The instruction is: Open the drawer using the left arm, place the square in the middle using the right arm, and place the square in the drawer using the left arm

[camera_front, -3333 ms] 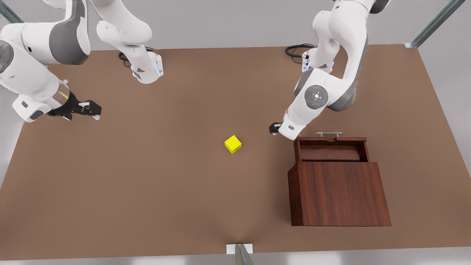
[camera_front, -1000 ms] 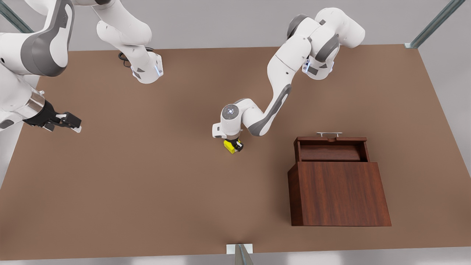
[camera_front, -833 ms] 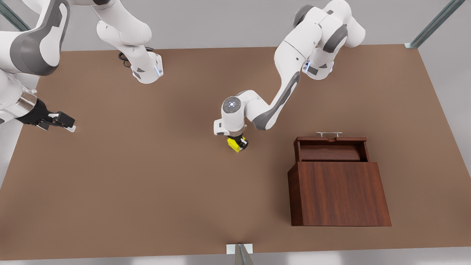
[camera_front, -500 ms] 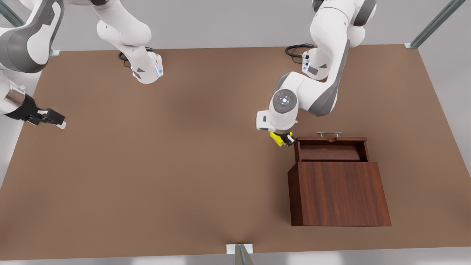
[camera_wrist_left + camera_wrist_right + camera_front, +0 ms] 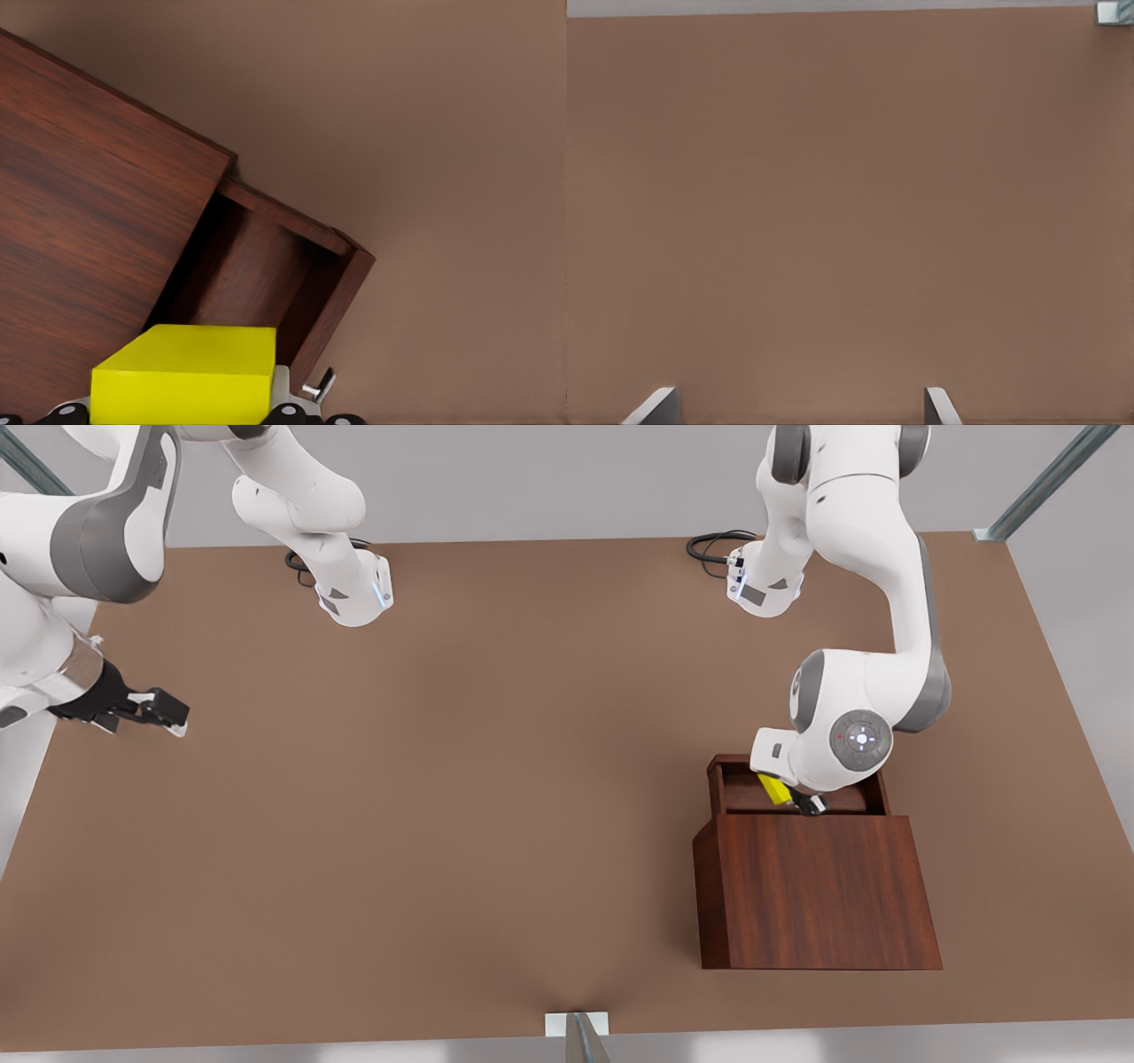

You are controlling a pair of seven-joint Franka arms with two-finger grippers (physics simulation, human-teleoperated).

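plain matte brown tabletop (image 5: 850,212) under camera, unmarked. two pale fingertips (image 5: 653,407) of right gripper (image 5: 797,409) poke in, spread well apart, nothing between them. small light metal bracket (image 5: 1114,11) at far table corner.

Dark reddish-brown box cabinet (image 5: 819,890): wood-grain finish, vertical streaking, smooth with a low satin sheen. Its open sliding drawer (image 5: 722,779): same wood-grain walls, darker inside.

Small bright yellow cube (image 5: 190,376), above the drawer: plain smooth faces, matt, plastic-like.

Brown tabletop (image 5: 443,797) under the cabinet: matt, even, unmarked.

White jointed robot arm (image 5: 873,531) over the drawer: glossy smooth shell, grey matt joint bands. Its black two-finger left gripper (image 5: 802,799): dull black finish.

Black two-finger right gripper (image 5: 155,713), well apart from the cabinet: dull black, pale fingertips (image 5: 651,407).
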